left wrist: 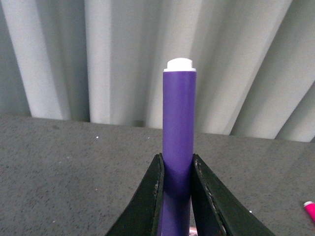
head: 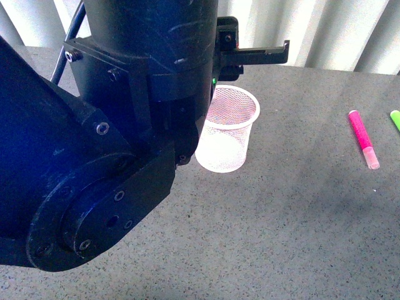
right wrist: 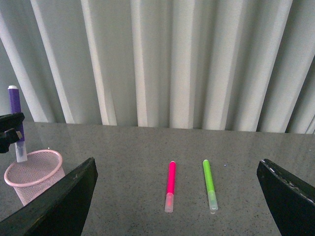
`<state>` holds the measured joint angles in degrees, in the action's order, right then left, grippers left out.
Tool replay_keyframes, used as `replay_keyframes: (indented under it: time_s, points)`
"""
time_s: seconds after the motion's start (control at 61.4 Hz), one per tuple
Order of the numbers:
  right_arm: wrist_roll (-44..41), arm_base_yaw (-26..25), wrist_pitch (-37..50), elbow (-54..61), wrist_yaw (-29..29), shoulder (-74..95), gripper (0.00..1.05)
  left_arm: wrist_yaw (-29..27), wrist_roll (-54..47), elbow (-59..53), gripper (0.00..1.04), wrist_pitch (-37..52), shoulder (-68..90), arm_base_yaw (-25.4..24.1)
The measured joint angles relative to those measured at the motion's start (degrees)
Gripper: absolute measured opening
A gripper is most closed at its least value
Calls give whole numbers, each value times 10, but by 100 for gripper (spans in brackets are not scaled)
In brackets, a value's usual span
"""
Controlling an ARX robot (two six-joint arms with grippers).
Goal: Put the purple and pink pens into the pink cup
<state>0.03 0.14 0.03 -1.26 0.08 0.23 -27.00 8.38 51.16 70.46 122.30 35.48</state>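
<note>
- Our left gripper [left wrist: 177,160] is clamped on the purple pen [left wrist: 179,123] and holds it upright.
- From the right wrist view, the pen's pale cap points down right over the pink cup [right wrist: 33,174]. We cannot tell whether its tip is past the rim.
- The cup stands upright on the grey table [head: 300,212].
- Our right gripper [right wrist: 177,164] is spread wide and holds nothing.
- The pink pen [head: 363,139] lies flat on the table, well to the right of the cup, beside a green pen [right wrist: 209,184] but not touching it.
</note>
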Motion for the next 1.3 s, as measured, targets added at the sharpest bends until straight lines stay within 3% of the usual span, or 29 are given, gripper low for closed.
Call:
replay_keyframes:
  time_s: [0.309, 0.472, 0.765, 0.977, 1.107, 1.205, 1.303]
  points:
    - [0, 0, 0, 0, 0, 0, 98, 11, 24, 2, 12, -13, 16, -9]
    - [0, 0, 0, 0, 0, 0, 98, 32, 54, 1, 12, -66, 16, -9]
    - [0, 0, 0, 0, 0, 0, 98, 70, 111, -7, 65, -189, -24, -16]
    - [0, 0, 0, 0, 0, 0, 98, 143, 49, -34, 100, -385, -165, -58]
    - [0, 0, 0, 0, 0, 0, 98, 228, -21, -87, 98, -573, -323, -132]
    - [0, 0, 0, 0, 0, 0, 98, 252, -35, -149, 98, -597, -419, -177]
    - [0, 0, 0, 0, -1, 0, 98, 251, -39, -158, 98, -598, -453, -189]
